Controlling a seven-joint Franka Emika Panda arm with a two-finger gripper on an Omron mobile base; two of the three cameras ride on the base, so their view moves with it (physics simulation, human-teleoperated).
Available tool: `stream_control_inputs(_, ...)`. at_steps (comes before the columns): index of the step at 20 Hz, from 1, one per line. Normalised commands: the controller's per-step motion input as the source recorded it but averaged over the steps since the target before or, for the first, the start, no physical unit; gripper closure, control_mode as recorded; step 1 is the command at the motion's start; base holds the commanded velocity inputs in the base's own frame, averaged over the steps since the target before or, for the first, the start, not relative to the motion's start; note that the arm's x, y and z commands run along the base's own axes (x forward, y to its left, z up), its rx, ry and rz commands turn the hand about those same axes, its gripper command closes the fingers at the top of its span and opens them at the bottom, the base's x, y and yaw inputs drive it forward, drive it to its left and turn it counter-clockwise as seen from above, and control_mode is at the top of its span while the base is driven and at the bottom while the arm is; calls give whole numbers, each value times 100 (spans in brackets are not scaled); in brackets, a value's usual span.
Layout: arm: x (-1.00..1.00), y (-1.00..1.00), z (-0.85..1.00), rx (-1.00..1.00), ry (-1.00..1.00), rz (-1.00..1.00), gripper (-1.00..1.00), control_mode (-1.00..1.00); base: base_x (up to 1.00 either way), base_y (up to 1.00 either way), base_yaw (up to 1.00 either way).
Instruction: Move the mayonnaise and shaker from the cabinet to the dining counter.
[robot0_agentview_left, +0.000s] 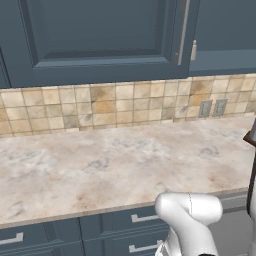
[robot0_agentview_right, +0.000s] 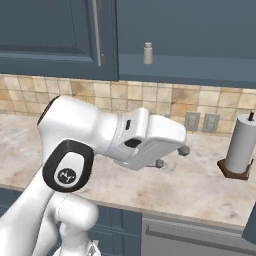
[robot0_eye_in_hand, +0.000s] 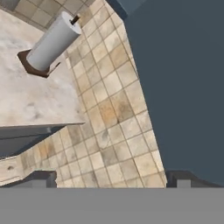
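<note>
Robot fingers (robot0_eye_in_hand: 111, 179) spread wide and empty, aimed at tan wall tiles (robot0_eye_in_hand: 109, 109) above the bench (robot0_agentview_right: 200, 185). The shaker (robot0_agentview_right: 148, 53) stands up in the cabinet (robot0_agentview_right: 190, 40); the reach should rise and line up squarely with it

Closed dark blue-grey cabinet (robot0_agentview_left: 100, 40), silver bar handle (robot0_agentview_left: 184, 32).

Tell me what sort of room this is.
A kitchen, by the look of it: dark blue-grey wall cabinet, tan tiled backsplash behind a marble-look counter, and a paper towel roll on its stand.
</note>
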Motion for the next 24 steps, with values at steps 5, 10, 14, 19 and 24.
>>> stream_control_inputs(5, 4, 91, 24, 22, -2, 4, -100, -100, 0, 0, 0)
stream_control_inputs(10, 0, 75, 35, 25, -5, 0, -100, -100, 0, 0, 0)
stream_control_inputs(14, 0, 62, 25, 28, -17, 0, -100, -100, 0, 0, 0)
stream_control_inputs(19, 0, 55, 24, 33, -24, 0, -100, -100, 0, 0, 0)
stream_control_inputs(24, 0, 46, 27, 32, -27, 0, -100, -100, 0, 0, 0)
